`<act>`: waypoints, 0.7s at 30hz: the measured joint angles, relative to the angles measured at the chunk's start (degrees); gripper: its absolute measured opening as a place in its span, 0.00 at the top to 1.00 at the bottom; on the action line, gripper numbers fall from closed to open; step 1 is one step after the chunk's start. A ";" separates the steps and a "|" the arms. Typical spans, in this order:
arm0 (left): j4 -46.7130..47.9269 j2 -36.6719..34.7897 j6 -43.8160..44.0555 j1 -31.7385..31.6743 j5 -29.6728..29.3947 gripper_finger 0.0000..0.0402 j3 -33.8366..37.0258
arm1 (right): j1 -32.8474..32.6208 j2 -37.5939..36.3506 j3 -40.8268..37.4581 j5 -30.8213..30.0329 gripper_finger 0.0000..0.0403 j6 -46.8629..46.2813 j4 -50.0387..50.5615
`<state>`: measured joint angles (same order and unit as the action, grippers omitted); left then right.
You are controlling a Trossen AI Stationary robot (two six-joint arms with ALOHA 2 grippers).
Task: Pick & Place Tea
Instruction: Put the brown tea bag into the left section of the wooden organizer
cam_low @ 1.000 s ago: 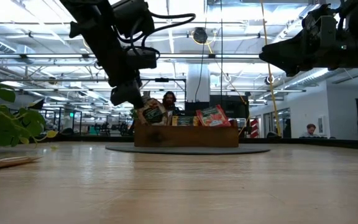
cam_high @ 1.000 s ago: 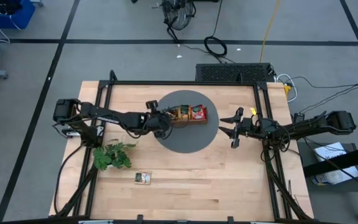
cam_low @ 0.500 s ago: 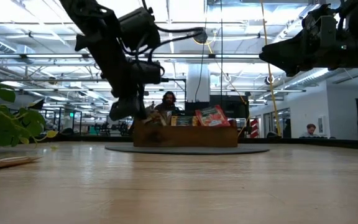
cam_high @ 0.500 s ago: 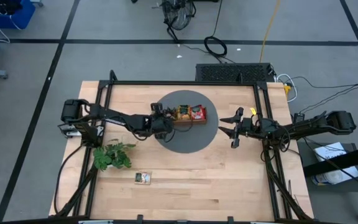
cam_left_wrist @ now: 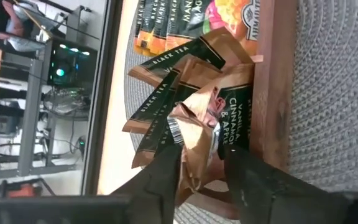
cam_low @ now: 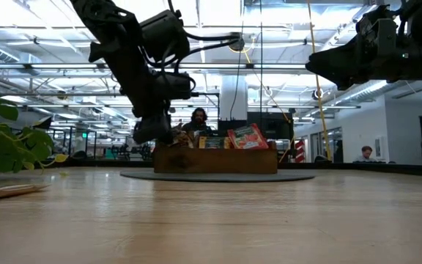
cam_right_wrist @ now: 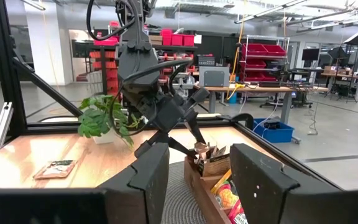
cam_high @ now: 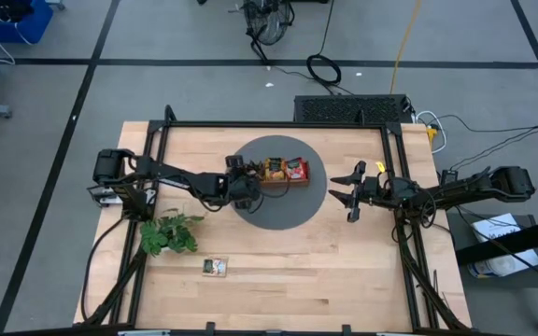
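Brown tea sachets (cam_left_wrist: 194, 118) bunched upright in the end compartment of the wooden tray (cam_high: 283, 181), at centre frame in the high view on the grey round mat (cam_high: 278, 207). Next compartment along filled with orange sachets (cam_left_wrist: 166, 25), the far one with a red sachet (cam_low: 249, 136). One more sachet (cam_high: 215, 267) flat on the desk (cam_high: 344, 271), lower left of the mat, near the leafy plant sprig (cam_high: 168, 231).

Left end effector (cam_left_wrist: 201, 165) right over the brown bunch, fingers (cam_left_wrist: 166, 168) parted a little on either side of the topmost brown sachet; touching or just clear, cannot tell, and no firm grip visible. Right end effector (cam_high: 352, 196) at the right edge of the mat, well apart from the tray, fingers spread and empty, raised above the desk in the low view.
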<state>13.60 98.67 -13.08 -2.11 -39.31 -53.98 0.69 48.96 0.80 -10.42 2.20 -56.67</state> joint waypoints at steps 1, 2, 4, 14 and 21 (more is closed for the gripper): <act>-0.02 0.00 0.76 0.00 -0.02 0.66 0.00 | -0.01 0.00 -0.01 0.00 0.61 0.00 -0.02; -0.06 -0.02 1.63 0.00 -0.04 0.64 0.00 | 0.00 0.01 -0.01 0.01 0.61 0.00 -0.05; -0.04 -0.01 3.16 0.00 -0.17 0.61 0.00 | -0.02 0.01 0.00 -0.01 0.61 0.00 0.01; -0.06 -0.09 4.26 0.92 -4.91 0.40 0.00 | -0.02 0.01 -0.02 -0.01 0.61 0.00 -0.01; 0.98 -3.06 3.33 3.17 -7.71 0.29 0.11 | -0.02 -0.01 -0.01 -0.01 0.61 0.00 -0.05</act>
<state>14.58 95.62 -9.75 1.06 -47.02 -53.87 0.67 48.95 0.79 -10.43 2.20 -56.72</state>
